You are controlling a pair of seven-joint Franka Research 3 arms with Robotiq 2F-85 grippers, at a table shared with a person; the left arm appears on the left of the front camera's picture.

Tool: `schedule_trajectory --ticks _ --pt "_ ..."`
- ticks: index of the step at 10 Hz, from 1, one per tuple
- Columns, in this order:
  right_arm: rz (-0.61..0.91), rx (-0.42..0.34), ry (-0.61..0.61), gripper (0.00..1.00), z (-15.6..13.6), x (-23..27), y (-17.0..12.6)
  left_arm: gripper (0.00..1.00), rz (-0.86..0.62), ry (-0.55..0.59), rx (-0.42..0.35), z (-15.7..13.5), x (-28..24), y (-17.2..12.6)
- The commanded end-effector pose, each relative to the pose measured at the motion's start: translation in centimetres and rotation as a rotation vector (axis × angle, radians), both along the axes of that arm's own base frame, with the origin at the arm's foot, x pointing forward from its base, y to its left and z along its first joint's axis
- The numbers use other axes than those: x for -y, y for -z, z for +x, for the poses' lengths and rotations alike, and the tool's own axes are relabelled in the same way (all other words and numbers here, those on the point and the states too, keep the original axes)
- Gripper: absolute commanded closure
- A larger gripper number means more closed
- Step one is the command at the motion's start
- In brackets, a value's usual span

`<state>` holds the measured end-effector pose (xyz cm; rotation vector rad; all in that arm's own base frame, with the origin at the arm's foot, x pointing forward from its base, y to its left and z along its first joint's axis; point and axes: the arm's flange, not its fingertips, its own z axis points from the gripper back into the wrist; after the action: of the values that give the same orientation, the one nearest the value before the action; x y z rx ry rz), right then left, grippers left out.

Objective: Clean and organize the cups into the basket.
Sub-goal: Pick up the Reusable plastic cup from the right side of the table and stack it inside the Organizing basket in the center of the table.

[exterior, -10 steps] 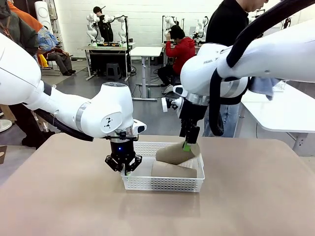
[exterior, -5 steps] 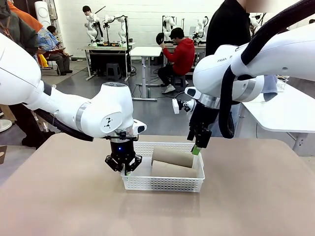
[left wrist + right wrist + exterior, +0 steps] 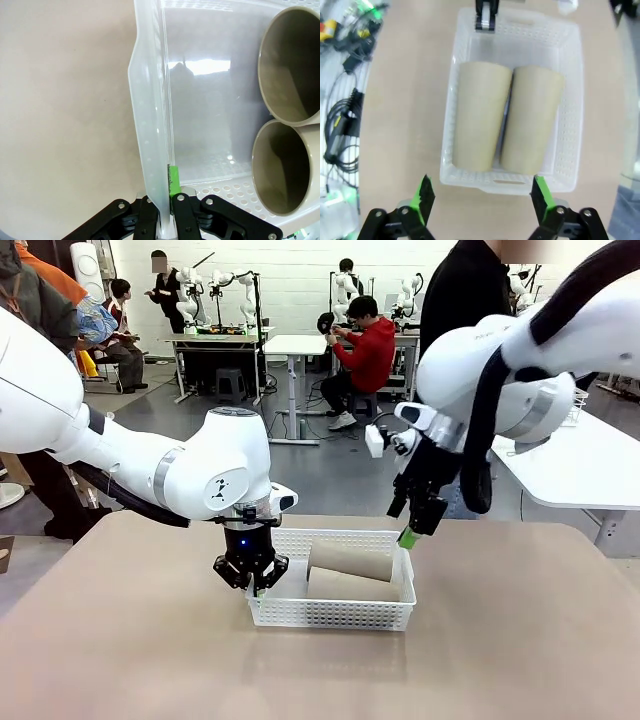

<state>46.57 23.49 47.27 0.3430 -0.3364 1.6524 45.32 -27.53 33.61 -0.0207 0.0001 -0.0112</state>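
My left gripper [image 3: 252,578] is clenched on the short left-hand wall of the shallow white plastic lattice basket [image 3: 330,616], low in the centre of the front view. In my left wrist view the green pads [image 3: 173,181] pinch that thin, translucent wall from both sides. My right gripper [image 3: 409,532] hangs released, jaws wide with nothing between them, just above the basket's right end and apart from it.

Two tall, tapered, tan-brown matte cups [image 3: 350,560] lie on their sides in the basket, side by side and touching, towards its right end. Their long axes run along the basket's length: left to right in the front view, top to bottom in my right wrist view. Their open mouths [image 3: 295,65] face my left gripper, and their closed bases point towards my right gripper.

The basket floor is bare at the left end, beside my clamped fingers. I judge another cup would fit there only crosswise. The cups are round and could roll. The light basket could slide on the smooth beige worktop [image 3: 150,660], so my left hold steadies it.
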Motion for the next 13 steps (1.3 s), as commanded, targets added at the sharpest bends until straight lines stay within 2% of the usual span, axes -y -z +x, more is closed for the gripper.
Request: schedule_trajectory --ticks 1,2,4,7,8,10,12,13 --pt "0.224 -0.001 -0.017 0.00 -2.8 6.8 -2.1 1.00 -0.005 0.005 0.002 -0.2 -0.3 0.2" --pt "0.385 -0.032 -0.015 0.00 -3.4 11.5 -2.7 1.00 -0.005 0.005 0.002 -0.2 -0.3 0.2" --pt "0.597 -0.073 -0.009 0.00 -3.8 19.3 -1.4 1.00 -0.005 0.005 0.002 -0.2 -0.3 0.2" --pt "0.744 0.008 0.091 0.00 -3.7 29.0 3.6 1.00 -0.005 0.005 0.002 -0.2 -0.3 0.2" --pt "0.794 0.013 0.114 0.00 -3.4 31.8 5.6 1.00 -0.005 0.005 0.002 -0.2 -0.3 0.2" --pt "0.895 0.078 0.192 0.00 -3.2 36.5 8.0 1.00 -0.005 0.005 0.002 -0.2 -0.3 0.2" --pt "0.928 0.107 0.248 0.00 -3.1 38.5 7.8 1.00 -0.005 0.005 0.002 -0.2 -0.3 0.2" --pt "0.937 0.100 0.240 0.00 -2.5 37.9 7.0 1.00 -0.005 0.005 0.002 -0.2 -0.3 0.2"
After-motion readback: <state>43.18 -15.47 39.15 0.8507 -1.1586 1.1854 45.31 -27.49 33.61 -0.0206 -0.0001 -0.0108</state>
